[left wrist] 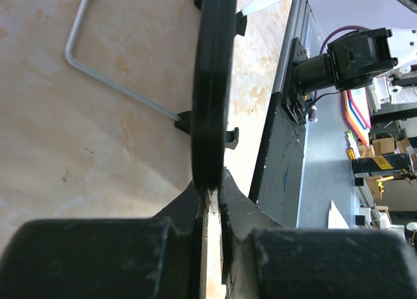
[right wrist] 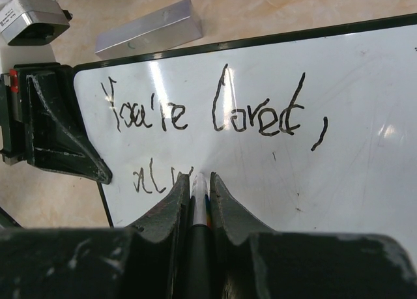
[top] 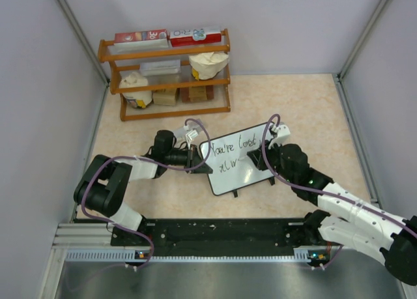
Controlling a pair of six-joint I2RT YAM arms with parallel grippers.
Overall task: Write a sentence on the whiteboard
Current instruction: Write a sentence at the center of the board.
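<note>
The whiteboard (top: 244, 175) lies tilted in the middle of the table; it fills the right wrist view (right wrist: 365, 156). Black script (right wrist: 215, 107) reads "You're loved," with "alw" (right wrist: 159, 180) begun on a second line. My left gripper (top: 197, 158) is shut on the whiteboard's left edge; the left wrist view shows the black frame (left wrist: 212, 90) edge-on between the jaws. My right gripper (top: 255, 157) is shut on a marker (right wrist: 199, 198), whose tip rests on the board just right of "alw".
A wooden shelf rack (top: 166, 74) with boxes and bags stands at the back left. A metal stand leg (left wrist: 98, 71) of the board rests on the table. A small silver block (right wrist: 150, 30) lies beyond the board's top edge. Grey walls enclose the table.
</note>
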